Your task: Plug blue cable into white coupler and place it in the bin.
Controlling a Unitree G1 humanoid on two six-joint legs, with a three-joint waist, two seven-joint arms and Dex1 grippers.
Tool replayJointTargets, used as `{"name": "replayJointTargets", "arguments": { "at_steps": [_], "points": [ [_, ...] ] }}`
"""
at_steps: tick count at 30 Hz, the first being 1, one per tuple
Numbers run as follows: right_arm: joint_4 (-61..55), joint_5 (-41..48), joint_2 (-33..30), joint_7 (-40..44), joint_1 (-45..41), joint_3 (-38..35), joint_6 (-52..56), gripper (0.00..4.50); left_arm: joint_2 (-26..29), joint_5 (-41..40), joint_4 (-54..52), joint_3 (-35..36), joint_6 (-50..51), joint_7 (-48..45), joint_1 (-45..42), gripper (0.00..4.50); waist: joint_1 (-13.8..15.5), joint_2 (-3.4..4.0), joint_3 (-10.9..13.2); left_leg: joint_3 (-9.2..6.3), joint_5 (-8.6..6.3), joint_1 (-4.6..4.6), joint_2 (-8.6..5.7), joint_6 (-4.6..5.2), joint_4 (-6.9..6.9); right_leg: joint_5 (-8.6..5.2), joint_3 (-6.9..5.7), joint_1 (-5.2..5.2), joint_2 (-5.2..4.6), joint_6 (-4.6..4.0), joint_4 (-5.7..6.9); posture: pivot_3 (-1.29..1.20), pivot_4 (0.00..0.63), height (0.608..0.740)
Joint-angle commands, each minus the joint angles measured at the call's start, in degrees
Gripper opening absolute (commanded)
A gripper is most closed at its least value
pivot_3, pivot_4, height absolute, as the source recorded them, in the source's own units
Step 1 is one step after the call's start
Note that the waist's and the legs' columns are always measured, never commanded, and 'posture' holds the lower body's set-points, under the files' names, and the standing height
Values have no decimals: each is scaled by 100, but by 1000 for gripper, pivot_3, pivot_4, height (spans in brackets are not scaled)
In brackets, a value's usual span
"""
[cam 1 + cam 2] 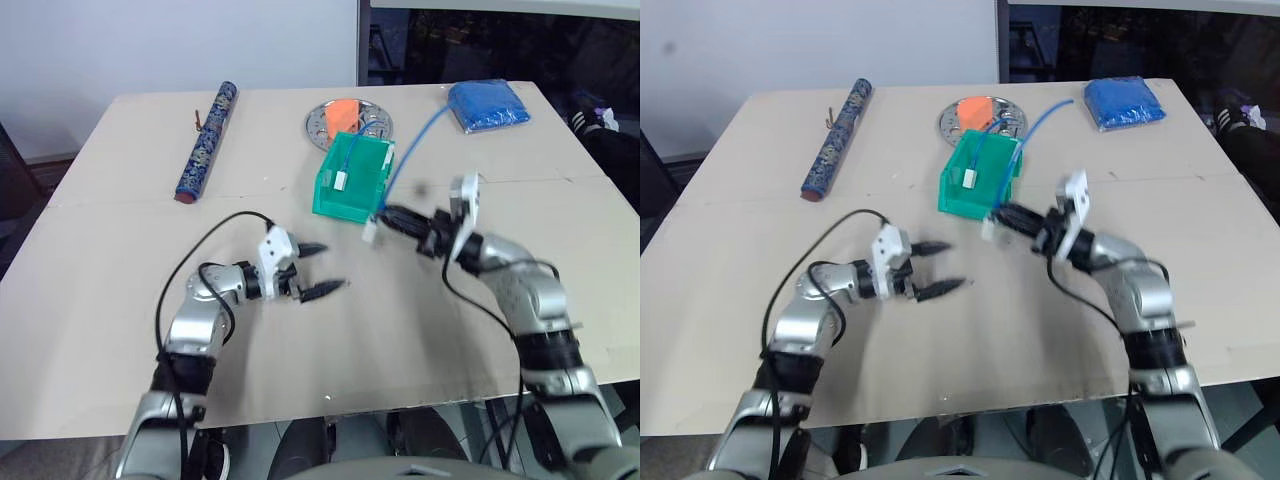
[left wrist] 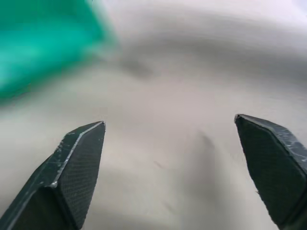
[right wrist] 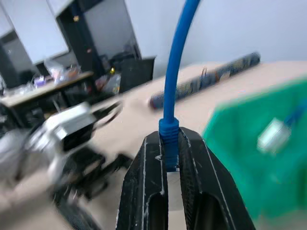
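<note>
My right gripper (image 1: 385, 215) is shut on one end of the blue cable (image 1: 405, 145), just off the near right corner of the green bin (image 1: 338, 207). In the right wrist view its fingers (image 3: 148, 163) pinch the cable's blue boot. A small white block, apparently the white coupler (image 1: 370, 232), hangs at the fingertips. The cable arcs up and back, and its other end stands free in the air; another blue cable, with a pale plug (image 1: 342, 182), is inside the bin. My left gripper (image 1: 333, 266) hovers low over the table, near and left of the bin, open and holding nothing.
A long patterned tube (image 1: 206, 140) lies at the far left. A round silver plate (image 1: 372, 122) with an orange piece stands right behind the bin. A folded blue cloth bundle (image 1: 488, 105) rests at the far right corner. The tabletop (image 1: 120, 260) is pale cardboard.
</note>
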Motion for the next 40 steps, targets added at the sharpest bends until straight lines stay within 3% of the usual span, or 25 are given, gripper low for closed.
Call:
{"name": "replayJointTargets", "arguments": {
  "at_steps": [1,7,10,13,14,15,16,17,22,27,31,33,40],
  "points": [
    [770,-291,-26,-247,-614,35,301,0,-46,-144,-1242,364,1102,1092,-40,4464,24,-2,-2,-5,0,1,-6,0,-3,1,-1,2,-4,2,-1,0,150,740],
    [2775,-1107,253,-443,-1880,129,-431,0,135,-298,-1696,481,1897,1772,-375,4464,-5,1,0,-23,0,0,-43,-1,-7,3,-3,4,-19,6,0,0,150,740],
    [3728,-1523,305,-915,-2297,-65,-1248,1063,172,-375,-1753,395,1948,1836,-390,4500,-40,3,2,-42,1,0,-59,-2,-11,4,-2,-1,-20,7,-1,0,150,740],
    [4157,-1660,325,-1401,-2472,-403,-1968,2593,193,-479,-1811,356,1968,1892,-340,4500,-34,4,2,-63,3,-1,-67,-5,-10,3,-15,-2,-27,7,-3,0,150,740],
    [4090,-1701,274,-1431,-2415,-464,-2159,2840,214,-496,-1817,347,1956,1893,-296,4500,-36,4,3,-66,3,-1,-69,-6,-12,3,-17,-2,-29,7,-4,0,150,740],
    [3967,-1735,219,-1417,-2327,-501,-2308,3528,237,-514,-1828,341,1945,1890,-252,4500,-39,6,4,-67,3,-2,-70,-6,-10,3,-19,-2,-30,7,-2,0,150,740],
    [3728,-1718,148,-1367,-2168,-543,-2317,3726,263,-541,-1834,345,1935,1866,-198,4500,-41,6,3,-66,3,-3,-71,-6,-11,3,-19,-2,-31,7,-2,0,150,740],
    [3447,-1676,87,-1319,-1985,-588,-2288,4195,280,-573,-1847,361,1925,1845,-141,4500,-37,6,3,-66,4,-3,-71,-7,-11,3,-19,-1,-31,7,-2,0,150,740],
    [1299,-1261,-260,-1046,-386,-757,-1775,4195,336,-804,-1893,481,1714,1695,415,4500,-24,8,5,-72,4,-13,-73,-7,-8,3,-18,-1,-36,7,-1,0,150,740],
    [-392,-973,-916,-620,1856,-1068,-1493,4195,467,-528,-1967,448,1058,1637,1505,4500,2,16,9,-76,4,-19,-72,-7,-18,3,-15,-2,-37,8,-9,0,150,740],
    [-651,-927,-1436,-334,3035,-1396,-1552,4195,498,-599,-2076,547,653,1519,2273,4500,44,25,18,-75,2,-18,-77,-3,-24,2,-5,0,-45,10,-43,0,150,740],
    [-727,-817,-1655,213,3741,-1526,-1855,4195,475,-539,-2157,453,333,1391,2881,4500,53,30,21,-74,1,-14,-77,-3,-27,8,-3,4,-45,21,-51,0,150,740],
    [-745,-707,-1671,1150,4842,-1598,-2877,4195,473,-266,-1993,182,-583,1210,3866,4500,88,48,38,-73,-2,72,-70,3,-42,7,7,90,-41,19,-73,0,150,740]
  ]
}}
